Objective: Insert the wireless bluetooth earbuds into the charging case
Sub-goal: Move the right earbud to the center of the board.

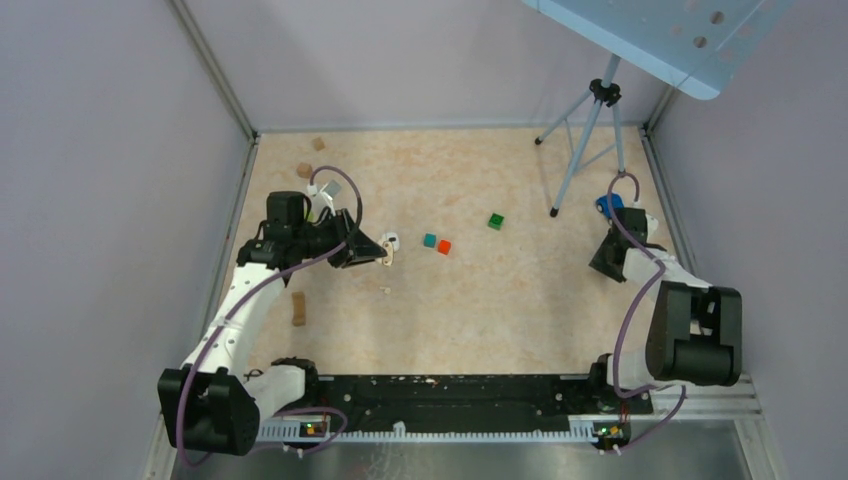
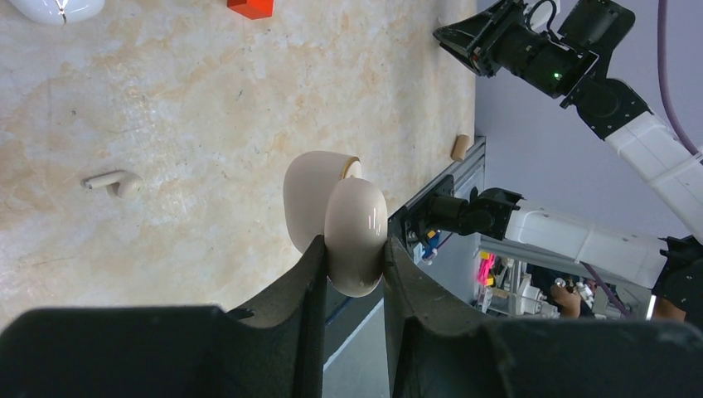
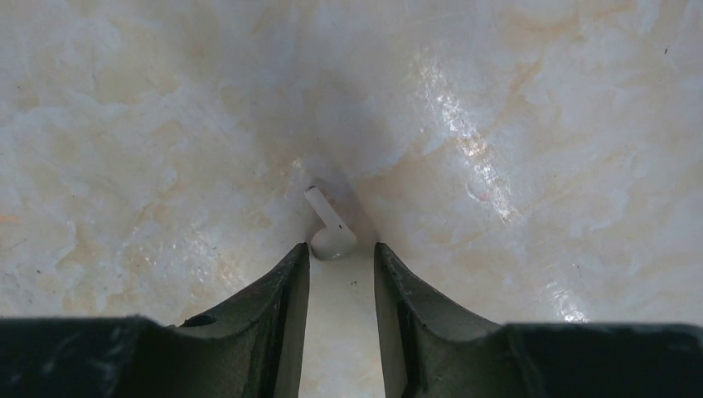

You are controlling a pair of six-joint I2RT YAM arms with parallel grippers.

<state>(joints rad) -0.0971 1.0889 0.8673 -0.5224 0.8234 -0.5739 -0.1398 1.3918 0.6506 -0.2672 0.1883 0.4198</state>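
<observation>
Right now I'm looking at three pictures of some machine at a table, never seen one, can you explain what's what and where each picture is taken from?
These are two robot arms bolted at the near edge of a table. The wide picture comes from a fixed camera above and behind them; the other two come from a camera on each wrist, so the dark prongs there are that arm's own fingers. The left end effector is clamped on a small beige charging case, which looks open. A white earbud lies on the table nearby. The right end effector is open, low over the table, the other earbud at its fingertips, not gripped. Also lying there: a teal cube, an orange cube, a green cube and a wooden block.
</observation>
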